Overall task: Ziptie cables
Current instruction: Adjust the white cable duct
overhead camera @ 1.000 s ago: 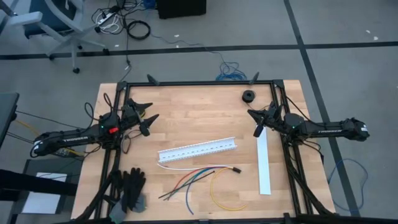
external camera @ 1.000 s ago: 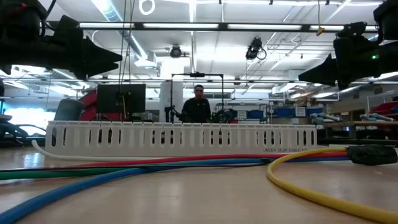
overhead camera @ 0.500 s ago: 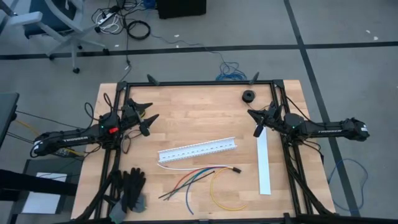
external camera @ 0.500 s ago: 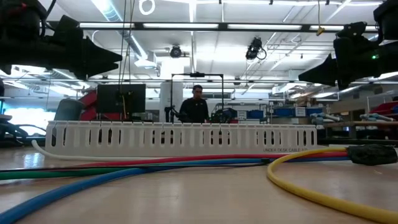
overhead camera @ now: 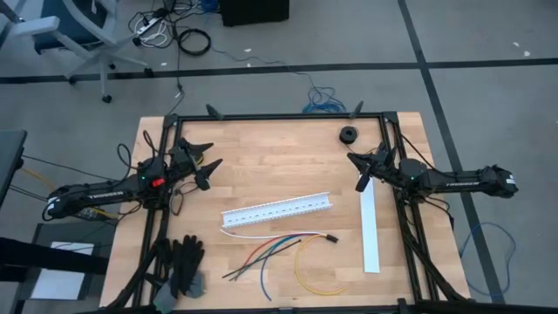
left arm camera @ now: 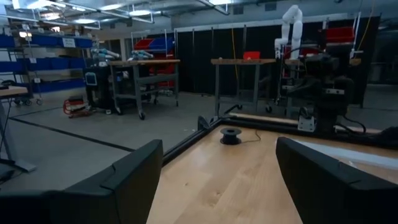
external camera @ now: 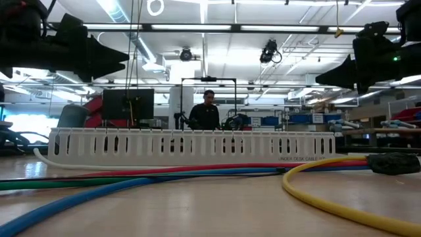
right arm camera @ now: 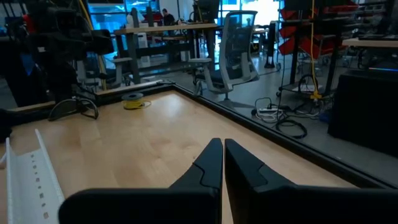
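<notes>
- Two pincers are mine, and neither one touches the task's things: the left pincer (overhead camera: 207, 166) hangs spread wide and bare over the far left of the surface (overhead camera: 279, 148), and the right pincer (overhead camera: 358, 173) is clenched on nothing over the far right, beside the far end of a flat white strip (overhead camera: 370, 228).
- Loose on the near middle of the wood lie the cables (overhead camera: 279, 249): red, green, blue and white strands fanned out side by side, a yellow one curled into a loop on the right, and one strand ending in a small dark plug (overhead camera: 330, 237).
- Just beyond them, on the far side, lies the white slotted channel (overhead camera: 277, 210), set slantwise; the white strand runs along its near edge.
- I judge these strands light, limp and slick; they will sag and slide apart if taken singly.
- The best hold, I think, is where the red, green and blue strands run close together, left of the yellow loop, so that one squeeze gathers several.
- A black glove (overhead camera: 183, 262) rests at the near left corner, and a small dark spool (overhead camera: 349, 134) at the far right.
</notes>
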Tool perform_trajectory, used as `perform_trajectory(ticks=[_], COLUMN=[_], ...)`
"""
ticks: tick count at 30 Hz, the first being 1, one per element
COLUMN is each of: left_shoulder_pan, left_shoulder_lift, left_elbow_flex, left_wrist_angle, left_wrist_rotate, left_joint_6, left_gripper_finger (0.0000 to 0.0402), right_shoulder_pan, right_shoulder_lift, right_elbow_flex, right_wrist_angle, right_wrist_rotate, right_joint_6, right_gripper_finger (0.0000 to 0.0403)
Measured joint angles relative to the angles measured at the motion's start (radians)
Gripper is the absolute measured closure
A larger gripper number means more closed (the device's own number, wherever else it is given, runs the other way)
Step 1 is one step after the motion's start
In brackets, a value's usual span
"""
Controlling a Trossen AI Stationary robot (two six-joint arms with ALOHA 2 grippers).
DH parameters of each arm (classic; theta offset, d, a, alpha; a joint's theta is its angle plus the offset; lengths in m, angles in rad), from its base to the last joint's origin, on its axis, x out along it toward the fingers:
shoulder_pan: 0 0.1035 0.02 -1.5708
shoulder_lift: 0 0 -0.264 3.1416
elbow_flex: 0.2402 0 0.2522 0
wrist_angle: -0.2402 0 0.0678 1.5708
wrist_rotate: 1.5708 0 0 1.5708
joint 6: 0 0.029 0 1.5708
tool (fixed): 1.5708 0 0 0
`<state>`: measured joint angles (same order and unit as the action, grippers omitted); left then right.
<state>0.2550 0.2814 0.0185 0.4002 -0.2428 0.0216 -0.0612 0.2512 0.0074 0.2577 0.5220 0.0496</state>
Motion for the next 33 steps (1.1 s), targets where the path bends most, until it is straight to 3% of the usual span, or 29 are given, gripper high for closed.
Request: perform_trajectory(ticks=[17, 33], left_shoulder_pan=[0.000, 0.000], left_shoulder_lift=[0.000, 0.000], left_elbow_flex=[0.000, 0.000], left_wrist_angle=[-0.001, 0.015], left_wrist_rotate=[0.000, 0.003], left_joint_6=[-0.002, -0.108], left_gripper_finger=[0.0110, 0.0110], right_shoulder_pan=[0.000, 0.000], right_shoulder_lift=[0.000, 0.000], right_elbow_flex=[0.000, 0.000], right_wrist_angle=[-0.001, -0.002], right_wrist_rotate=[0.000, 0.000], right_joint_6=[0.000, 0.001], right_gripper_finger=[0.0400, 0.0400])
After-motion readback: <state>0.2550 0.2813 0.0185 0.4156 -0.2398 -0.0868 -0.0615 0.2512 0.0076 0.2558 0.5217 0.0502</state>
